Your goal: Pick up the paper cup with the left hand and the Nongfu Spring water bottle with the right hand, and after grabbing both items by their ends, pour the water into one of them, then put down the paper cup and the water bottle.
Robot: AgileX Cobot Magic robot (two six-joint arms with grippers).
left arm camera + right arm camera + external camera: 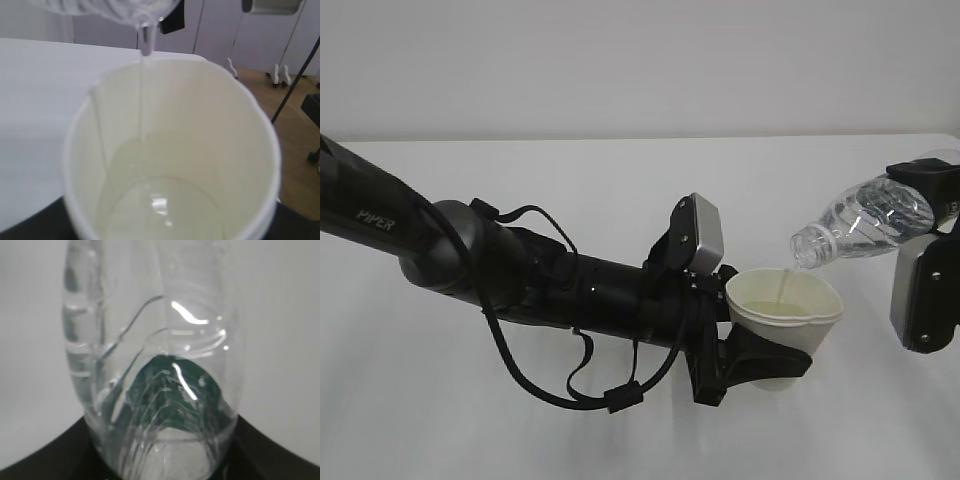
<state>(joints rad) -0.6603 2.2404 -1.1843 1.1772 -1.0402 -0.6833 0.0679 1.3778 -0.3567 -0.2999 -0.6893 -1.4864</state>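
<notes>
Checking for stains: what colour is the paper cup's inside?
Pale cream inside the paper cup, shown best in the left wrist view.

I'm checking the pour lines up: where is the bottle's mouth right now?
In the exterior view the Nongfu Spring water bottle is tilted at right, its mouth just above the far rim of the paper cup, a thin stream of water falling inside.

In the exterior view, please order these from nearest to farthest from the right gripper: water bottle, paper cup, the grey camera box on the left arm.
1. Water bottle: held in the right gripper, far right.
2. Paper cup: below the bottle's mouth, centre-right.
3. Grey camera box: left of the cup.
</notes>
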